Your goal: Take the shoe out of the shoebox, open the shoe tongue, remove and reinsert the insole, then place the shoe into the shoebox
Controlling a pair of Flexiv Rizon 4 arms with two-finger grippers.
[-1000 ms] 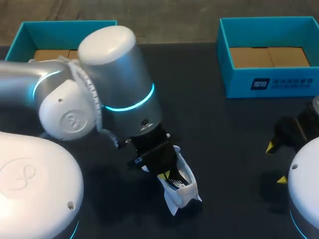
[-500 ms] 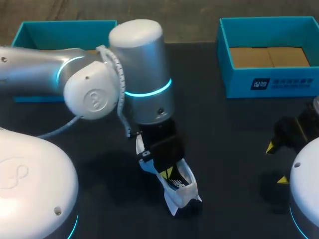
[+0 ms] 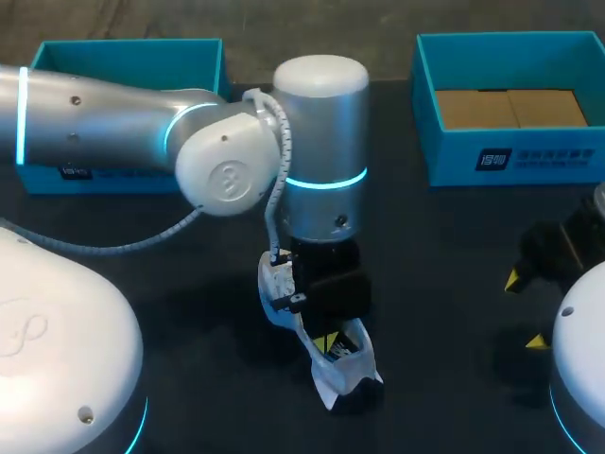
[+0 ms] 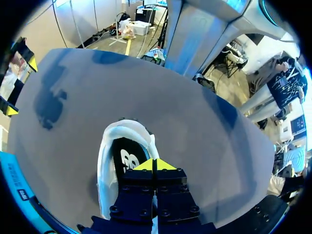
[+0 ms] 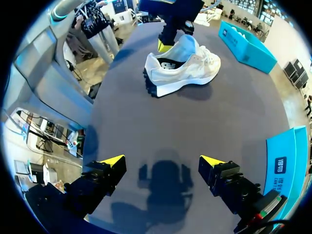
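A white shoe [image 3: 333, 371] stands upright on the dark table, near its front middle. Its black insole [image 4: 127, 159] lies inside. My left gripper [image 3: 327, 342] is shut, its yellow tips pressed together just over the shoe's opening [image 4: 155, 165] with nothing visible between them. From the right wrist view the shoe [image 5: 187, 66] shows side-on, with the left gripper [image 5: 165, 46] dipping in at its collar. My right gripper [image 5: 162, 162] stands open and empty, well to the right of the shoe [image 3: 526, 308].
An open teal shoebox [image 3: 510, 163] with a brown cardboard floor stands at the back right. Another teal box [image 3: 128, 52] is at the back left, partly behind my left arm. Bare dark table lies between the shoe and the right gripper.
My left arm has swung to the right, bringing its wrist upright over the shoe; its tips stay at the shoe's opening. The shoe and the right arm have not moved.
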